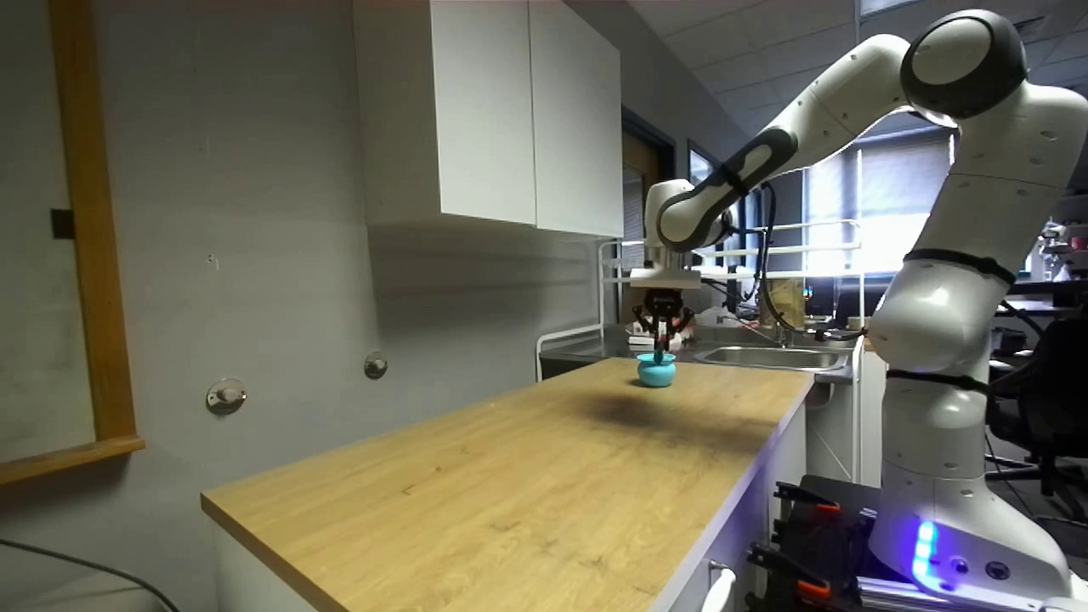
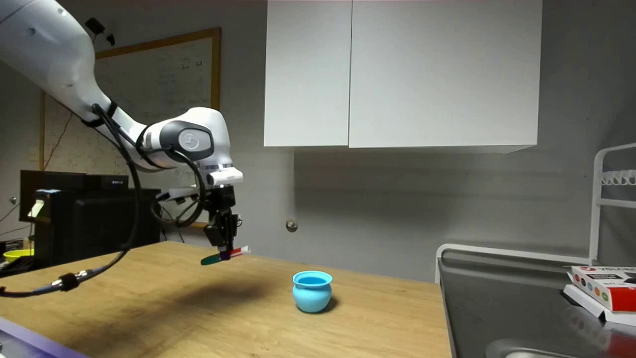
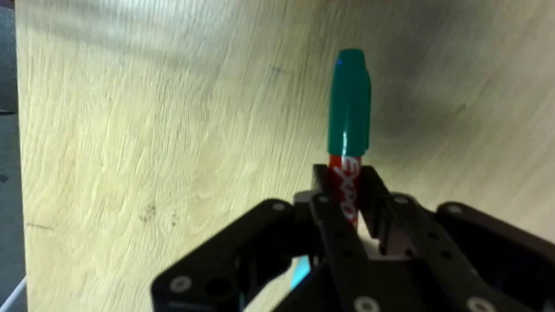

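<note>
My gripper is shut on a marker with a green cap and a red label reading Expo. The cap end points away from the gripper in the wrist view. In an exterior view the marker lies nearly level in the fingertips, held above the wooden counter, its white end toward a light blue pot. That round pot stands upright on the counter, apart from gripper and marker. Only a blue sliver of the pot shows behind the fingers in the wrist view. From another angle the gripper overlaps the pot's rim.
Below the arm runs the wooden counter. White wall cabinets hang above its back side. Beyond the counter's end are a metal sink, a white rack frame and a red-and-white box. Cables loop along the arm.
</note>
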Action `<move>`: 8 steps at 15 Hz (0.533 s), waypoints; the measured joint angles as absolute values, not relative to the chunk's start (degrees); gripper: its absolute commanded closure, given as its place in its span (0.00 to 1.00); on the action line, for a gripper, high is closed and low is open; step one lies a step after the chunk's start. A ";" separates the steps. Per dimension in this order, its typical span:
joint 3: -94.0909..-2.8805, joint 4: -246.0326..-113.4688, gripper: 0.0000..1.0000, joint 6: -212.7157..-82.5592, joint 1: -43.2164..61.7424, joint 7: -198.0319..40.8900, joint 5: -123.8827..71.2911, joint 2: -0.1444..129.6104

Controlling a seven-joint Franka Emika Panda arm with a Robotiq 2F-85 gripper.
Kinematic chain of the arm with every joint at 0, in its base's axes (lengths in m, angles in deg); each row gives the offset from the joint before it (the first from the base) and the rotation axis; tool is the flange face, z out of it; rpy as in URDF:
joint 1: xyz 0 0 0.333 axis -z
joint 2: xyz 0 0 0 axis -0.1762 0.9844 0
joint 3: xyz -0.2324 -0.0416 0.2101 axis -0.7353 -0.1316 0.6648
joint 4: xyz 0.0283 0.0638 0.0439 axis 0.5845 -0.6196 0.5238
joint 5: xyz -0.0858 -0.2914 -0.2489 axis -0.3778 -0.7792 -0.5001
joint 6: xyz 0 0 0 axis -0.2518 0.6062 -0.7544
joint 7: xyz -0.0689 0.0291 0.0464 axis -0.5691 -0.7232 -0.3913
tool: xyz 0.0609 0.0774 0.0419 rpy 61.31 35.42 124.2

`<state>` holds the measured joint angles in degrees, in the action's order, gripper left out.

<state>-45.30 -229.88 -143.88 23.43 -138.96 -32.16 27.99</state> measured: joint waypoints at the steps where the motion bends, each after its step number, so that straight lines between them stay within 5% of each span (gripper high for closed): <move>1: -45.18 -228.97 0.94 -143.86 24.48 -141.16 -34.00 27.34; 8: -43.83 -218.93 0.94 -138.84 30.14 -157.80 -50.26 29.33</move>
<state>-43.83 -218.93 -138.84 30.14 -157.80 -50.26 29.33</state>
